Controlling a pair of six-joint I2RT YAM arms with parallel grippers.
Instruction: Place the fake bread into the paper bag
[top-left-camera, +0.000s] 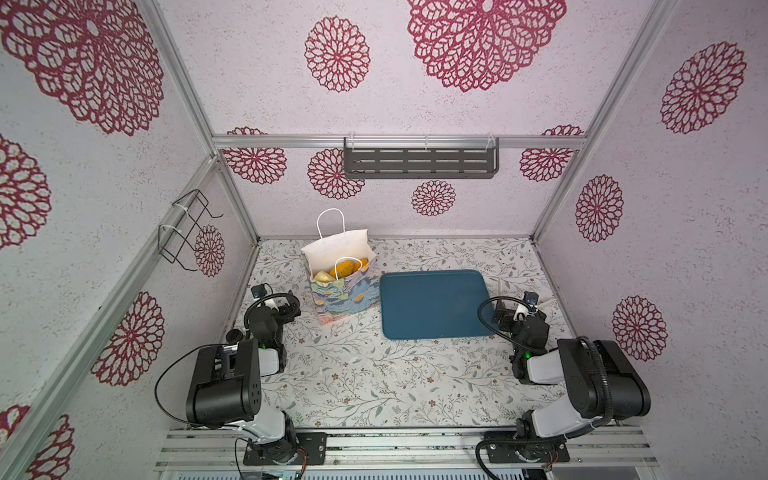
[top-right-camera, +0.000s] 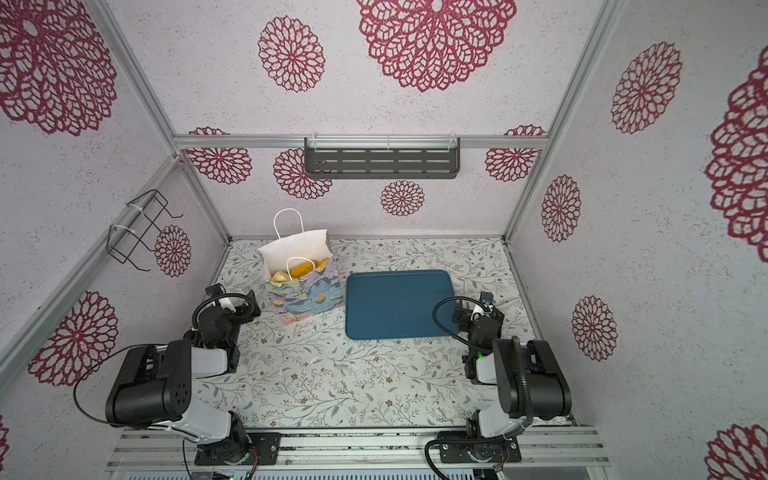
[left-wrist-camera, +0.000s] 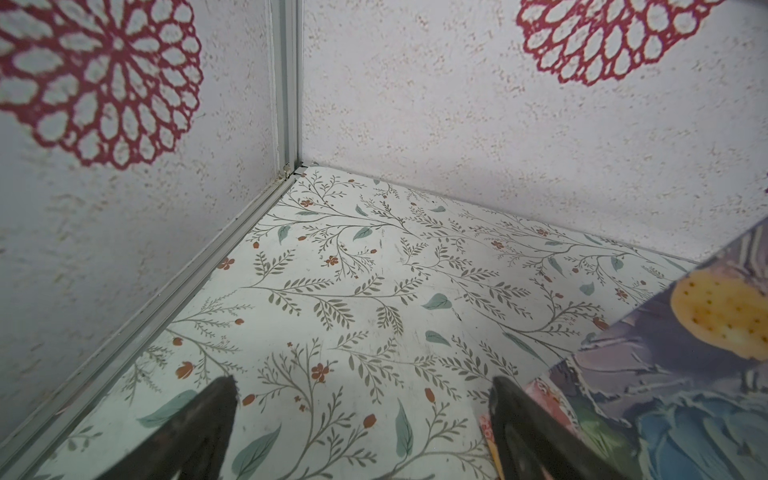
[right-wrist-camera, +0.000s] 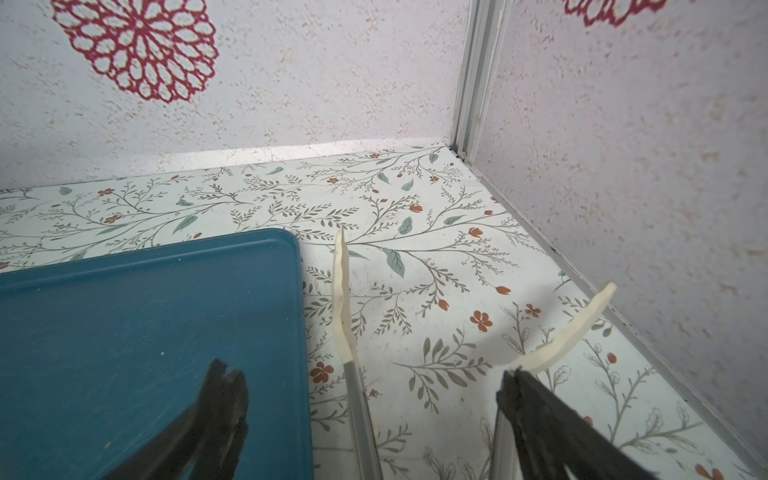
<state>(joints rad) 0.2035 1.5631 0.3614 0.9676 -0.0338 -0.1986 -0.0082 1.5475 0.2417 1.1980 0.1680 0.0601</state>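
Observation:
The paper bag (top-left-camera: 345, 297) (top-right-camera: 307, 297) stands upright at the back left, its flowered side also filling a corner of the left wrist view (left-wrist-camera: 685, 395). Golden fake bread (top-left-camera: 347, 269) (top-right-camera: 302, 270) lies inside it, partly hidden by the bag's walls and a cord handle. My left gripper (top-left-camera: 277, 302) (left-wrist-camera: 363, 384) is open and empty just left of the bag, low over the table. My right gripper (top-left-camera: 519, 305) (right-wrist-camera: 368, 374) is open at the tray's right edge. Cream tongs (right-wrist-camera: 343, 299) lie spread on the table there, one arm between the jaws, the other beside a finger.
A flat teal tray (top-left-camera: 432, 303) (top-right-camera: 395, 303) (right-wrist-camera: 145, 332) lies bare right of the bag. A black wire rack (top-left-camera: 187, 230) hangs on the left wall and a dark slotted shelf (top-left-camera: 419, 162) on the back wall. Patterned walls close in on three sides.

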